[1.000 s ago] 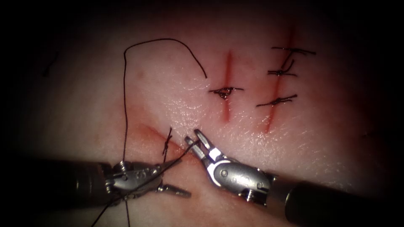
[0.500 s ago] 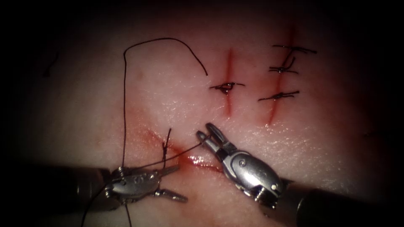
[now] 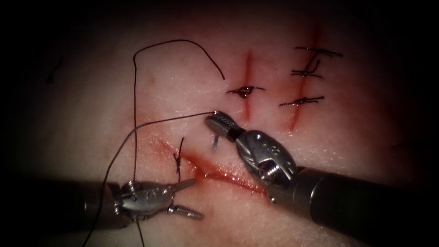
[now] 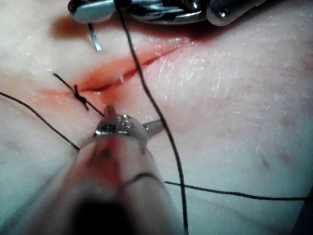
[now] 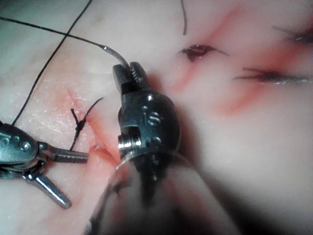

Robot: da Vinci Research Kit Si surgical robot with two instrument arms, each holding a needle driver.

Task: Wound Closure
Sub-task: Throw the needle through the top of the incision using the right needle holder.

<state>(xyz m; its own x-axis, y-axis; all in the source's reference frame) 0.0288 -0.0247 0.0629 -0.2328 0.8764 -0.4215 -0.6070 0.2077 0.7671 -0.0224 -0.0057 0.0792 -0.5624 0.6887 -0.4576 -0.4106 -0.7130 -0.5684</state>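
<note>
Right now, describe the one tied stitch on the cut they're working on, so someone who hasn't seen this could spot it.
Find the long slanted cut lying between the two tools, low on the tissue. Near its left end a single knotted stitch crosses it, just above the left tool, whose jaws are open. Unlike the stitches on the other cuts, which lie nearly level, its short cut ends stand almost upright.

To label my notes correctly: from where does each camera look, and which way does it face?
Endoscope: above and in front, facing the cut; left tool open, empty; right tool shut on the needle near its thread end, clear of the tissue.
Left wrist: looks along its shaft at its own jaws beside the knot.
Right wrist: looks along its shaft at its jaws gripping the needle.
Shared: all show cut, knot, needle, thread.
</note>
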